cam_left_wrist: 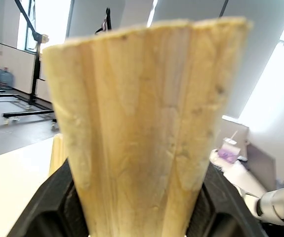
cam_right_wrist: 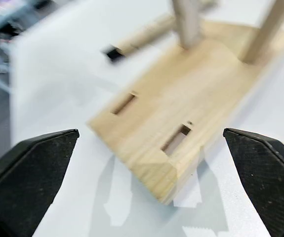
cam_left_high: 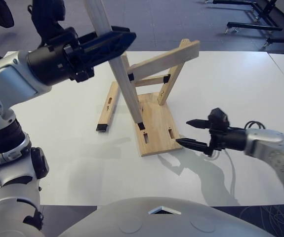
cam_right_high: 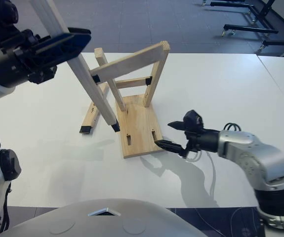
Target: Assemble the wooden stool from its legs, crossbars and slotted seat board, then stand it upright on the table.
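My left gripper point(cam_left_high: 113, 43) is shut on a long wooden leg point(cam_left_high: 127, 89), high above the table. The leg slants down, and its black-tipped lower end hangs above the left part of the slotted seat board point(cam_left_high: 156, 129), which lies flat. The held leg point(cam_left_wrist: 142, 123) shows close up in the left wrist view. A partial frame of legs and a crossbar point(cam_left_high: 150, 80) stands tilted on the board's far end. My right gripper point(cam_left_high: 191, 132) is open just off the board's near right corner. Empty slots show in the seat board point(cam_right_wrist: 181, 108).
One loose leg point(cam_left_high: 107, 106) lies on the white table point(cam_left_high: 53, 148) to the left of the board. Bare table stretches to the right and toward the front edge. Metal stands are on the floor beyond the far right corner.
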Controlling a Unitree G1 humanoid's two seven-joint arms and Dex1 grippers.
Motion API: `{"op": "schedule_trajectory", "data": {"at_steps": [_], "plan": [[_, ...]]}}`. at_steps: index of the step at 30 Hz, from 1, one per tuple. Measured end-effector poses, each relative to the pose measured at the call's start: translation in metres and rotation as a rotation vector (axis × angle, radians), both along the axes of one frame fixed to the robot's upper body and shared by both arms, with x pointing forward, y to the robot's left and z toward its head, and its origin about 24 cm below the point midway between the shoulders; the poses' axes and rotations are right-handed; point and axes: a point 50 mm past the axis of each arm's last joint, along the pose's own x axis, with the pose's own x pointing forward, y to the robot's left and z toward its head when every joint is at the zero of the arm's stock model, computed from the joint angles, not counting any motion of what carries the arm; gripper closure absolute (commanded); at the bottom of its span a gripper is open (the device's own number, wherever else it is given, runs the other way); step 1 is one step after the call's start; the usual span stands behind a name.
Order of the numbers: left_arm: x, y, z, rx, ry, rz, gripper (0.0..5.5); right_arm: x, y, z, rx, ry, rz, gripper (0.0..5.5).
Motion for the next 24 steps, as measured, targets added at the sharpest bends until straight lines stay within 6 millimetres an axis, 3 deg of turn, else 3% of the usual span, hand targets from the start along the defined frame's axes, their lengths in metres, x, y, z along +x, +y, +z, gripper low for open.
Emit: {"op": "schedule_trajectory", "data": {"at_steps": [4,9,16,19,24], "plan": [[-0.002,-0.006,-0.008,0.059,-0.019,0.034,3.45,0.01,0.011,-0.029,-0.095,-0.023,-0.168,0.1],[0.002,-0.008,-0.014,0.042,0.011,0.096,3.45,0.013,0.008,-0.029,-0.087,-0.041,-0.203,0.1],[-0.01,-0.035,-0.062,0.007,0.158,0.067,3.45,0.013,0.012,-0.032,-0.137,-0.086,-0.159,0.1],[-0.016,-0.042,-0.072,0.074,0.097,0.068,3.45,0.013,0.019,-0.034,-0.121,-0.089,-0.139,0.1],[-0.008,-0.037,-0.066,0.163,-0.08,0.175,3.45,0.012,0.023,-0.035,-0.109,-0.091,-0.131,0.1]]}}
